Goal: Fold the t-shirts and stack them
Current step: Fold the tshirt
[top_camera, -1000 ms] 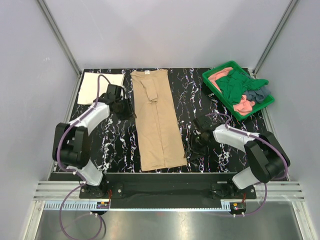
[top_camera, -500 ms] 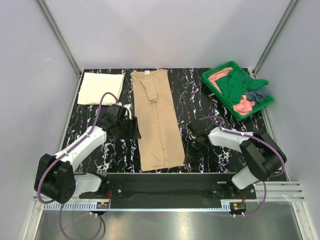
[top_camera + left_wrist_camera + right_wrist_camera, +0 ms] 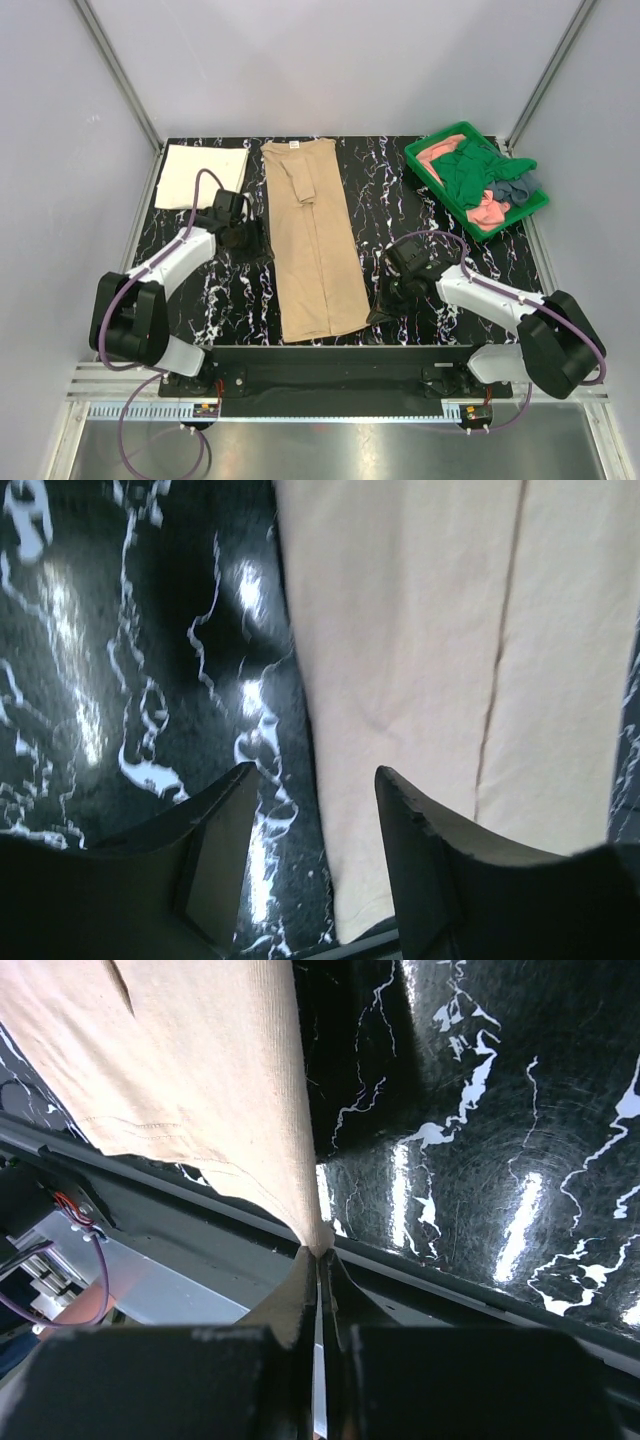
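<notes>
From the top camera I see the tan t-shirt (image 3: pixel 312 240) lying as a long, narrow strip down the middle of the counter (image 3: pixel 385 200), running from the far edge almost to the near edge.

My right gripper (image 3: pixel 378 312) is at the strip's near right corner. On the right wrist camera, the gripper (image 3: pixel 320 1257) has its jaws pressed together on that corner. The tan cloth (image 3: pixel 200 1070) rises from the counter into the pinch.

My left gripper (image 3: pixel 256 243) sits at the strip's left edge, about halfway along. On the left wrist camera, the gripper (image 3: pixel 315 773) has its jaws spread apart and holds nothing. One finger is over the bare black counter and the other over the tan cloth (image 3: pixel 420 650), with the cloth's edge running between them.

A cream-white t-shirt (image 3: pixel 203 176) lies folded flat in the far left corner of the counter. In the far right corner a green tray (image 3: pixel 425 150) holds a loose heap: a dark green t-shirt (image 3: pixel 472 172) on top, a salmon-pink t-shirt (image 3: pixel 487 212) showing under it at both ends, and a grey-blue t-shirt (image 3: pixel 517 188) at the tray's right side.
</notes>
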Controlling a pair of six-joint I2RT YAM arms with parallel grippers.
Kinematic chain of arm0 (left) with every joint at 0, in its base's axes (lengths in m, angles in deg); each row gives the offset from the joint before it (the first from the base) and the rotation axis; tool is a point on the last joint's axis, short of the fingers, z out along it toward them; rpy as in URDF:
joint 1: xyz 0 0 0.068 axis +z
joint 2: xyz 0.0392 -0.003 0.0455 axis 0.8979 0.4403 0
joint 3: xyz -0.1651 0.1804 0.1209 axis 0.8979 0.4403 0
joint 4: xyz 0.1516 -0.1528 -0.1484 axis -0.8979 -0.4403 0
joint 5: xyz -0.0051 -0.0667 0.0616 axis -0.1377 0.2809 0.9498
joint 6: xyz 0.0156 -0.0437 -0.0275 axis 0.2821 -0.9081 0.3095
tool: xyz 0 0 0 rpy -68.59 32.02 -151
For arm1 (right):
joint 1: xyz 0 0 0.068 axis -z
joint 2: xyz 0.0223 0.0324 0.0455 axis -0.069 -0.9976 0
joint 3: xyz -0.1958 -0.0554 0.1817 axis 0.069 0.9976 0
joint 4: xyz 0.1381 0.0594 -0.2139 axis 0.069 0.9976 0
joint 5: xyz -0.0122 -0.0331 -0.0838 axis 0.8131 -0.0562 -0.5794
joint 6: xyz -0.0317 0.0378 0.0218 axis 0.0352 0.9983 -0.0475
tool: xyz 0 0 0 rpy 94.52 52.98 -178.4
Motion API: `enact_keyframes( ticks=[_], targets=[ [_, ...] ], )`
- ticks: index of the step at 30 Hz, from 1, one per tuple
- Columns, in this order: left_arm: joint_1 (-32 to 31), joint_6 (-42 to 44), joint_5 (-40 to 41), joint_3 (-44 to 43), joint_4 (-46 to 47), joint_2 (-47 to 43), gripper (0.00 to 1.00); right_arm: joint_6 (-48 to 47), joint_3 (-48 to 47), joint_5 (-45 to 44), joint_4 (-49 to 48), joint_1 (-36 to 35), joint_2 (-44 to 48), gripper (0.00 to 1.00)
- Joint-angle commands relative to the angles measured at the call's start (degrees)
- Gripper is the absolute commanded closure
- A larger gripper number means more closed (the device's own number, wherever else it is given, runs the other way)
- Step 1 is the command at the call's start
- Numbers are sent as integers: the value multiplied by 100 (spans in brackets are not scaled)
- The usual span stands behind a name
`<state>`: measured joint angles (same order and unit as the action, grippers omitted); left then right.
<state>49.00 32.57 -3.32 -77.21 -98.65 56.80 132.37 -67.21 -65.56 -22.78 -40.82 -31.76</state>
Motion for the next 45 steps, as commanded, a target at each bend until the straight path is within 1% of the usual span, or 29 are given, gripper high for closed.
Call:
enact_keyframes(
  ticks=[1, 3, 5, 7, 9, 10, 14, 16, 18, 20, 22, 25, 29, 33, 35, 36, 37, 39, 40, 43, 45],
  targets=[
    [-7, 178, 234, 367, -50, -407, 43, 141, 82, -62, 94, -67, 91, 100],
    [37, 83, 60, 359, -7, -215, 44, 141, 47, -255, 103, -67, 100, 100],
    [63, -111, -430, 333, 160, -56, 47, 123, -67, -308, 199, -67, 73, 100],
    [37, -357, -643, 324, 275, 181, 49, 211, -85, -300, 235, -67, 64, 100],
    [-76, -297, -470, 402, 266, 138, 48, 298, -24, -273, 226, -75, 143, 100],
    [-112, -270, -364, 551, 275, 86, 45, 308, -7, -247, 235, -76, 196, 100],
    [-121, -279, -302, 614, 424, 58, 41, 308, 169, -186, 305, -110, 591, 100],
    [-112, -279, -293, 317, 530, 391, 41, 325, 204, -229, 454, -128, 855, 100],
    [-95, -279, -389, 53, 495, 829, 47, 386, 231, -335, 647, -128, 1126, 100],
    [-95, -314, -486, -220, 477, 998, 50, 457, 257, -440, 823, -137, 1294, 100],
    [-95, -323, -268, -378, 442, 956, 50, 632, 371, -502, 876, -155, 1602, 100],
    [-86, -314, -187, -615, 354, 824, 50, 800, 529, -546, 1034, -172, 1857, 100],
    [-77, -182, -196, -915, 205, 1042, 50, 993, 775, -581, 1052, -199, 2068, 100],
    [-16, -217, -406, -1126, 284, 1254, 49, 950, 864, -642, 1061, -216, 1972, 100],
    [45, -165, -513, -1407, 284, 1315, 49, 879, 837, -625, 1158, -207, 1876, 100],
    [81, -138, -487, -1512, 284, 1342, 49, 827, 829, -616, 1184, -207, 1832, 97],
    [125, -121, -425, -1722, 275, 1359, 49, 809, 768, -686, 1219, -207, 1822, 87],
    [309, -138, -451, -1899, 266, 1473, 50, 800, 662, -835, 1429, -207, 1822, 74],
    [362, -147, -547, -2074, 266, 1517, 50, 817, 549, -1010, 1526, -207, 1831, 65],
    [503, -121, -705, -2356, 266, 1728, 53, 870, 180, -1204, 1693, -207, 1761, 56],
    [556, 19, -654, -2645, 231, 1904, 53, 853, -58, -1319, 1703, -207, 1577, 50]
  ],
)
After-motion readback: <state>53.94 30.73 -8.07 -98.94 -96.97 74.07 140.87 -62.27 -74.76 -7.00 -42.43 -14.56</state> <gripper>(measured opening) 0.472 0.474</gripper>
